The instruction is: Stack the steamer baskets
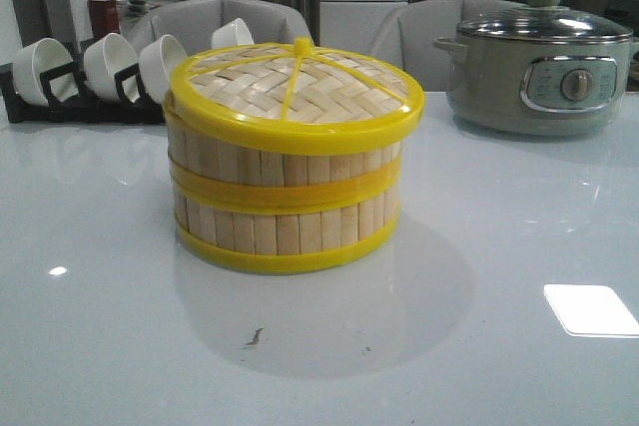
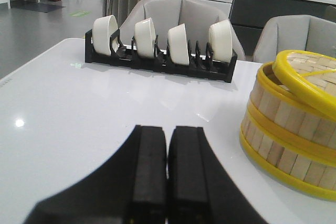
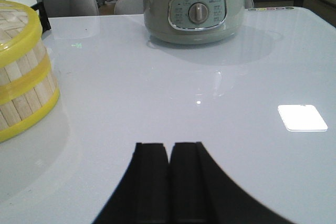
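Two steamer baskets stand one on top of the other in the middle of the table: the upper basket (image 1: pixel 285 162) rests on the lower basket (image 1: pixel 285 231). A woven bamboo lid (image 1: pixel 295 92) with a yellow rim covers the stack. The left wrist view shows the stack (image 2: pixel 291 129) off to one side of my left gripper (image 2: pixel 168 135), which is shut with nothing in it, well apart from the baskets. My right gripper (image 3: pixel 169 150) is shut and empty too, with the stack (image 3: pixel 23 77) apart at the frame's edge. Neither gripper appears in the front view.
A black rack (image 1: pixel 85 97) holding several white bowls (image 1: pixel 110 62) stands at the back left. A grey-green electric pot (image 1: pixel 539 62) with a glass lid sits at the back right. Grey chairs stand behind the table.
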Robot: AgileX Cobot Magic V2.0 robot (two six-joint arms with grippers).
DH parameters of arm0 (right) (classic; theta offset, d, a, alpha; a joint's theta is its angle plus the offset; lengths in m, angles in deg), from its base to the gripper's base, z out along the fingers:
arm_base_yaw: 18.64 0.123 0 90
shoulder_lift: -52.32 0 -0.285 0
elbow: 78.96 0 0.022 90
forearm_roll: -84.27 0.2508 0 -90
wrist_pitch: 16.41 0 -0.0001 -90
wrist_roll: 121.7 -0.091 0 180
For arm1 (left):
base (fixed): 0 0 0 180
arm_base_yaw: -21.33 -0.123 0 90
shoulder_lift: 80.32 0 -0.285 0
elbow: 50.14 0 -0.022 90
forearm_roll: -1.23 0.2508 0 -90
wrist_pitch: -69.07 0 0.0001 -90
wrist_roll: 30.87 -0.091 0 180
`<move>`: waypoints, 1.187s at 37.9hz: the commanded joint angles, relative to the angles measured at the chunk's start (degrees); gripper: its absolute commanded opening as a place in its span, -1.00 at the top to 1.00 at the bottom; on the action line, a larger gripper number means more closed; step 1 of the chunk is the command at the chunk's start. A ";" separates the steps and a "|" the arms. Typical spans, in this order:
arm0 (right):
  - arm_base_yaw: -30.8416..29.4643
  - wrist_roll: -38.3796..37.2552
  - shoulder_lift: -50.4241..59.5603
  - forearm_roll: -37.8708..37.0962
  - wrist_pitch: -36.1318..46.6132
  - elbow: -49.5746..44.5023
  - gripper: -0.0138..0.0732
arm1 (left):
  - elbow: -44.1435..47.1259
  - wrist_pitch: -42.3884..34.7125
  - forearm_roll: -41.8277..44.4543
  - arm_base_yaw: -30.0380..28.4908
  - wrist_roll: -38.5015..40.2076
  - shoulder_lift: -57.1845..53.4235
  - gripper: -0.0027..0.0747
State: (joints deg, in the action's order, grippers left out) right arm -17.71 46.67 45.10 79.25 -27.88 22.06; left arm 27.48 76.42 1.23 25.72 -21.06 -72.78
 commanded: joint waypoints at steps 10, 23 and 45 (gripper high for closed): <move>-0.44 -0.18 1.22 -0.01 4.55 0.91 0.55 | 0.02 -4.73 0.00 0.19 -0.04 -0.73 0.71; -0.44 5.16 1.12 8.65 4.46 0.86 0.55 | 0.02 -4.73 0.00 0.19 -0.04 -0.73 0.71; -0.44 10.42 1.17 13.12 5.53 0.86 0.55 | 0.02 -4.73 0.00 0.19 -0.04 -0.73 0.71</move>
State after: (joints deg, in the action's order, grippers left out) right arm -17.85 56.78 45.10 92.09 -26.08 22.06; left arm 27.48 76.53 1.23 25.72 -21.06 -72.78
